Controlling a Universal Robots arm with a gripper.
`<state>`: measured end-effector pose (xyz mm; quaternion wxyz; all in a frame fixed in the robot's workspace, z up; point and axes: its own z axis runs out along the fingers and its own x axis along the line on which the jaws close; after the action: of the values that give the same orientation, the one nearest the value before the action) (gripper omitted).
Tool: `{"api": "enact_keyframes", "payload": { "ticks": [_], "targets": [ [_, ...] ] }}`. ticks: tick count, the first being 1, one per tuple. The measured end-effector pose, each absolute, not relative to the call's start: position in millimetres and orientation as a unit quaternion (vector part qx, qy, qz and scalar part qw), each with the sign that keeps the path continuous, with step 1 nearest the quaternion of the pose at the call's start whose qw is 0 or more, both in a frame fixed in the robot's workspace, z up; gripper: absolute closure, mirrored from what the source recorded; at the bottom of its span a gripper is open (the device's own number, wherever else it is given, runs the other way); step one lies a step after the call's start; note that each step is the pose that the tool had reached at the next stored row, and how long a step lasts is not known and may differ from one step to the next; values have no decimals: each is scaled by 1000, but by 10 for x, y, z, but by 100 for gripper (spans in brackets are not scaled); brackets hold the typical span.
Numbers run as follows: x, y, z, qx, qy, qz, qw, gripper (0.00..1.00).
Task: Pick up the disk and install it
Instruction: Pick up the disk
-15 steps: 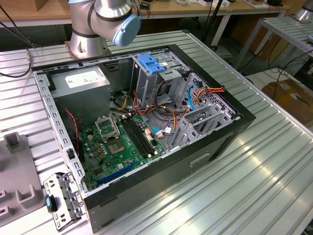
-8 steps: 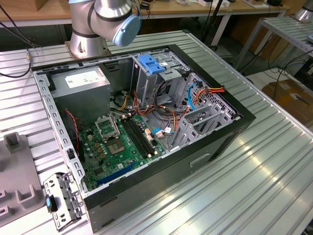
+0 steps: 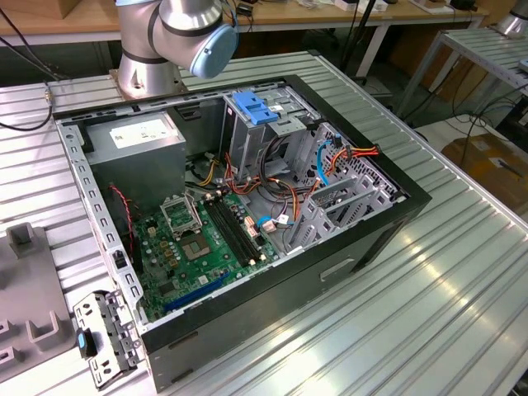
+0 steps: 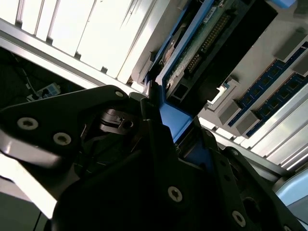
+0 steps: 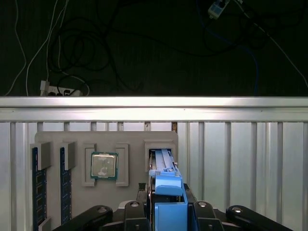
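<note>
Disk (image 5: 162, 163) on edge in grey tray (image 5: 130, 139) slot, blue rail facing me, green board exposed, clamped in my pincer (image 5: 171, 204).

A robotics workshop or lab: a ribbed aluminium-profile table (image 3: 429, 272) carries an opened black desktop computer case (image 3: 247, 330) and a grey-and-blue robot arm (image 3: 177, 33). Far behind stand wooden workbenches (image 3: 49, 21) trailing black cables (image 3: 355, 33).

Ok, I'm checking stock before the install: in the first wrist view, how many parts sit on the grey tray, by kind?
On the grey tray:
memory sticks: 2
processor: 1
disk, on edge in its slot: 1
Total: 4
</note>
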<state>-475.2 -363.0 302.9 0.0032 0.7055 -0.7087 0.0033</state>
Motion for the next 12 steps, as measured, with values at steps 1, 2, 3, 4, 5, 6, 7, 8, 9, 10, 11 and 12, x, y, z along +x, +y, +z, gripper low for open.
{"api": "enact_keyframes", "payload": {
  "ticks": [1, 2, 3, 4, 5, 6, 7, 8, 9, 10, 11, 12],
  "targets": [
    [-4752, -3630, 3035, 705, -709, 3, 3, 63],
    [-4752, -3630, 3039, 705, -709, 3, 3, 63],
    [-4752, -3630, 3047, 705, -709, 3, 3, 63],
    [-4752, -3630, 3051, 705, -709, 3, 3, 63],
    [-4752, -3630, 3058, 705, -709, 3, 3, 63],
    [-4752, -3630, 3067, 705, -709, 3, 3, 63],
    [-4752, -3630, 3074, 705, -709, 3, 3, 63],
    [-4752, -3630, 3082, 705, -709, 3, 3, 63],
    [-4752, -3630, 3089, 705, -709, 3, 3, 63],
    [-4752, -3630, 3097, 705, -709, 3, 3, 63],
    [-4752, -3630, 3106, 705, -709, 3, 3, 63],
    [-4752, -3630, 3116, 705, -709, 3, 3, 63]
  ]
}}
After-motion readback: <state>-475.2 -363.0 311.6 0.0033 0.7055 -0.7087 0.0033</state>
